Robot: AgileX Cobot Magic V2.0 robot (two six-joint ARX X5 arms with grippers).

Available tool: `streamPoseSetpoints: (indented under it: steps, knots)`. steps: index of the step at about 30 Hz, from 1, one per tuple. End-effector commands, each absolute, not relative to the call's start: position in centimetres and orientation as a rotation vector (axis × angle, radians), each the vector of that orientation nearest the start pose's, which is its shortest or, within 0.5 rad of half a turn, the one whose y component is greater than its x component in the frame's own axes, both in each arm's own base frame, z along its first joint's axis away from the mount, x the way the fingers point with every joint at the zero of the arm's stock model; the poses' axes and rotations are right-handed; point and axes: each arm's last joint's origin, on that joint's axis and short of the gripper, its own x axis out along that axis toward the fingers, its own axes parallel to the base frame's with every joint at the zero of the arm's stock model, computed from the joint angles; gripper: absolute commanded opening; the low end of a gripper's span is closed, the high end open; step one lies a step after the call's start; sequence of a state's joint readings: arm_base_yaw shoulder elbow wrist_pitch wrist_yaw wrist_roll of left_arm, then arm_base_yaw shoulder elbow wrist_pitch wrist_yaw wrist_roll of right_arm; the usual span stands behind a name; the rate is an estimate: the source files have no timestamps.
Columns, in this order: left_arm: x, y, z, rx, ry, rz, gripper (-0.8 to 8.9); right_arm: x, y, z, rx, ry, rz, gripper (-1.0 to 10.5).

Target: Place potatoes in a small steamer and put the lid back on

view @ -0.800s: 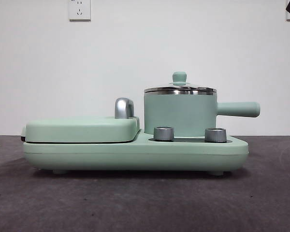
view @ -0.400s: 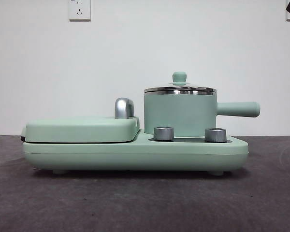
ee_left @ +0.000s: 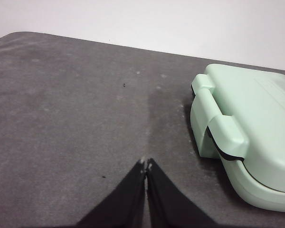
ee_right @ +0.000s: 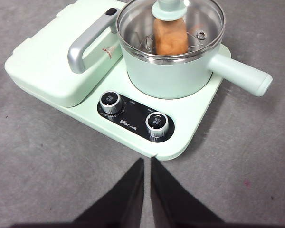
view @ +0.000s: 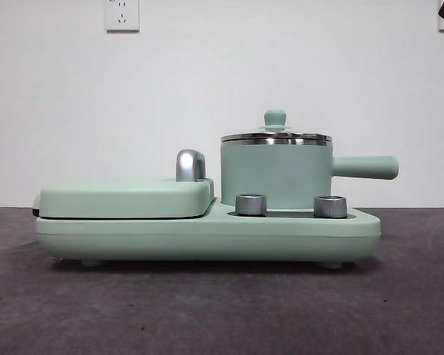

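The pot is coloured mint green, edged with a shiny steel rim. An orange-brown potato is seen through the clear lid. Beside the pot, silver dials are set on a black panel. The table is dark grey.

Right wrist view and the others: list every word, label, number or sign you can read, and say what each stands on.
No text can be read outright.
Black control panel: white print between the two dials, too small and blurred to read.
Griddle cover: a small reddish mark beside the chrome handle, illegible.
Dial tops: faint markings, unreadable.
Front and left wrist views: no lettering shows.
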State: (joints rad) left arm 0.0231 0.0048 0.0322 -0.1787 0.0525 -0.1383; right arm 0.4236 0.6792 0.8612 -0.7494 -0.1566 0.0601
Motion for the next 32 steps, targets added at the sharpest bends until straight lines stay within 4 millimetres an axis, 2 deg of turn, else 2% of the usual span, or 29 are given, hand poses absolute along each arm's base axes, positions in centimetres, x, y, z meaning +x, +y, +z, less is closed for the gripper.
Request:
streamPoseSetpoints:
  steps: [1,8,11,13,17,22,26,32]
  knots:
    - [9.6,0.1,15.0,-0.131,0.177,-0.016,0.06,11.4,5.7,32.4,-0.012,0.572,0.55,0.2]
    - [9.6,0.1,15.0,-0.131,0.177,-0.016,0.06,11.4,5.7,32.4,-0.012,0.572,0.55,0.2]
    - [9.6,0.1,15.0,-0.131,0.177,-0.016,0.06,11.3,5.4,32.4,-0.098,0.531,0.537,0.2]
    - [9.6,0.1,15.0,-0.131,0.177,-0.016,0.06,11.4,5.1,31.6,-0.127,0.468,0.512,0.2]
    - [9.6,0.1,15.0,-0.131,0.177,-0.016,0.06,11.4,3.8,28.2,-0.096,0.325,0.406,0.2]
    - [9.6,0.1,15.0,-0.131,0.177,-0.016,0.06,10.9,2.3,22.9,-0.141,0.167,0.293,0.2]
    - [9.6,0.1,15.0,-0.131,0.177,-0.016,0.06,10.4,1.6,19.2,-0.143,0.136,0.238,0.2]
    - [9.6,0.1,15.0,-0.131,0.178,-0.016,0.06,9.8,1.2,15.6,-0.14,0.119,0.205,0.2]
